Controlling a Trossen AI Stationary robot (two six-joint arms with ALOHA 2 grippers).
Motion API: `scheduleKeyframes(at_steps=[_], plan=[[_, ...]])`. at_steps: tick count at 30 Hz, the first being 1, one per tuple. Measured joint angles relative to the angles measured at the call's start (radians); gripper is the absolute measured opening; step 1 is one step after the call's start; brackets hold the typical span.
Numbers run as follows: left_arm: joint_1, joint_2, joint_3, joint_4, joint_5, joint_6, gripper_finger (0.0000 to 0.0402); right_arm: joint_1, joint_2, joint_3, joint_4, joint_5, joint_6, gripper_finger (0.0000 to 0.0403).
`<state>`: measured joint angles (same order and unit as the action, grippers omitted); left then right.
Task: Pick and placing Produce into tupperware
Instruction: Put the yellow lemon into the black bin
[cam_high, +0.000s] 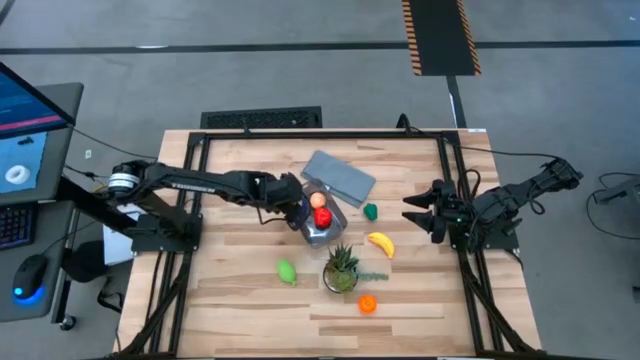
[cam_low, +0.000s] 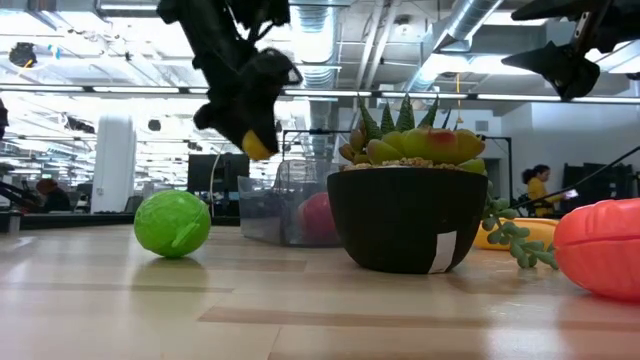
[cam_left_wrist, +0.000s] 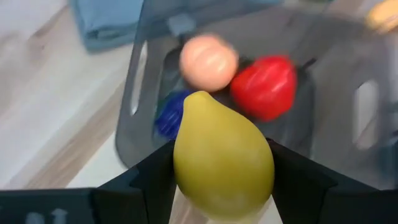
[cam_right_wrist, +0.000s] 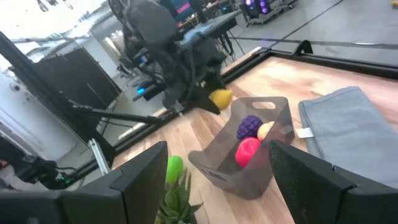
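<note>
Sitting near the middle of the table (cam_high: 250, 310), the tupperware (cam_high: 322, 222) held three pieces of produce: a red fruit (cam_left_wrist: 264, 86), a pale peach-coloured one (cam_left_wrist: 208, 62) touching it, and a purple, bumpy piece (cam_right_wrist: 250, 125) beside them. Its grey see-through walls had handle slots. A flat grey-blue cloth (cam_high: 338, 176) lay on the wood just beyond the tub.

Outside the tub, other produce was scattered: a banana (cam_high: 381, 243) to the right, a small dark green piece (cam_high: 371, 211) near the cloth, a light green fruit (cam_high: 287, 271) toward the front, and an orange piece (cam_high: 367, 303) just beside the potted plant (cam_high: 341, 268).

The left arm reached in from the left edge, stretched across the table. The left gripper (cam_left_wrist: 224, 186) hung above the near rim of the tub, its fingers pinching a yellow pear-shaped fruit (cam_left_wrist: 222, 163) between them, clear of the tabletop in the low view.

The right gripper (cam_high: 418, 212) waited at the right side of the table, raised off the surface, fingers (cam_right_wrist: 140, 177) spread apart and empty, pointing toward the tub.
</note>
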<state>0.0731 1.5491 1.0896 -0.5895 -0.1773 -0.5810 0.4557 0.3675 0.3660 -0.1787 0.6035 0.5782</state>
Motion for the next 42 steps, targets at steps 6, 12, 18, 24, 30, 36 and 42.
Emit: scheduleKeyframes(at_steps=[6,12,18,24,30,36,42], plan=[[0.020,0.071,-0.001,0.063,0.070,0.048,0.0204,0.000,0.000,0.000,0.001,0.000,0.016,0.0301],[0.019,0.116,-0.001,0.132,0.097,0.069,0.0204,0.000,0.000,0.000,-0.001,0.003,0.018,0.0301],[0.021,0.152,-0.001,0.176,0.129,0.070,0.0204,0.000,-0.001,0.000,-0.016,0.007,0.018,0.0301],[0.020,0.157,-0.001,0.194,0.140,0.070,0.0204,0.000,0.002,0.000,-0.020,0.007,0.018,0.0301],[0.019,0.156,-0.001,0.196,0.148,0.070,0.0204,0.000,0.002,0.000,-0.023,0.007,0.017,0.0301],[0.017,0.156,-0.001,0.198,0.150,0.108,0.0204,0.000,0.002,0.000,-0.023,0.007,0.018,0.0301],[-0.003,0.156,-0.001,0.201,0.130,0.172,0.0204,0.000,0.002,0.000,-0.024,0.007,0.024,0.0301]])
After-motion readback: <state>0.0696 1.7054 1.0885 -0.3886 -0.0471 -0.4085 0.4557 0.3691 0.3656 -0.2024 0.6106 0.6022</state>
